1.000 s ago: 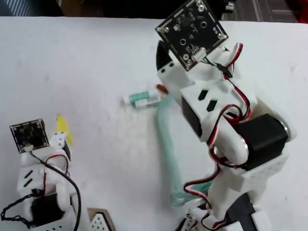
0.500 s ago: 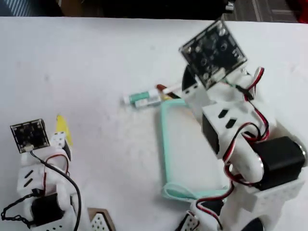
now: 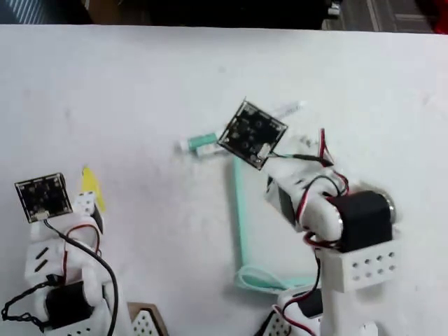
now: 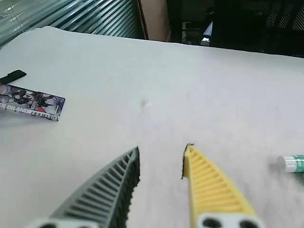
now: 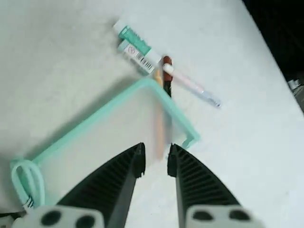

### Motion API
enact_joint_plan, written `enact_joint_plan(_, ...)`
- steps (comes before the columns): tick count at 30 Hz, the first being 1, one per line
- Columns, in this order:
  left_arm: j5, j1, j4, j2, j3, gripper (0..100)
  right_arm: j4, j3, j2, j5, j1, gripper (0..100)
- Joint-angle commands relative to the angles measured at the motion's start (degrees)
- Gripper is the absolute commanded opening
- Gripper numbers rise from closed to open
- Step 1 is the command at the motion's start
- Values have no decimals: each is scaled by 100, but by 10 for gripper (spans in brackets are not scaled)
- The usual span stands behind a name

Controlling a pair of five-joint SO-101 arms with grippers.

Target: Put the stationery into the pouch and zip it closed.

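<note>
Orange pencil (image 5: 159, 128) shows through the pouch (image 5: 95, 117), right wrist view.

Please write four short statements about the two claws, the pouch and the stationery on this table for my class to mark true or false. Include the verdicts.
1. The left claw is open above bare table. True.
2. The right claw is gripping the pen. False: it is open and holds nothing, poised over the pouch, and the pen lies on the table just beyond the pouch's edge.
3. The green-and-white tubes lie outside the pouch, near one corner. True.
4. The pouch has a red border. False: it is clear with a teal border.
</note>
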Motion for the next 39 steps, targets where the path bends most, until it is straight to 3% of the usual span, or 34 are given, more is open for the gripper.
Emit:
enact_joint_plan(1, 44, 48, -281, -48, -9, 173, -198, 492, -136, -510, 523, 114)
enact_joint_plan(4, 35, 136, -299, -48, 18, 173, -286, 985, -22, -967, 1059, 207)
enact_joint_plan(7, 35, 145, -281, -48, 18, 173, -48, 1468, -4, -721, 1279, 265)
enact_joint_plan(12, 35, 145, -281, -48, 18, 173, 119, 2330, -84, 1582, 1481, 193)
enact_joint_plan(18, 35, 145, -281, -48, 18, 173, -145, 2804, -110, 2620, 2791, 11)
enact_joint_plan(21, 35, 145, -281, -48, 18, 173, -242, 3226, -119, 3323, 3565, 17)
enact_joint_plan(28, 35, 145, -281, -48, 18, 173, -207, 4624, -127, 6611, 5235, 16)
enact_joint_plan(33, 35, 145, -281, -48, 26, 172, -207, 5178, -127, 8615, 5956, 16)
enact_joint_plan(36, 35, 145, -281, -48, 53, 172, -215, 5433, -127, 9266, 6167, 16)
enact_joint_plan(39, 35, 145, -281, -48, 79, 172, -233, 5433, -127, 9345, 6255, 16)
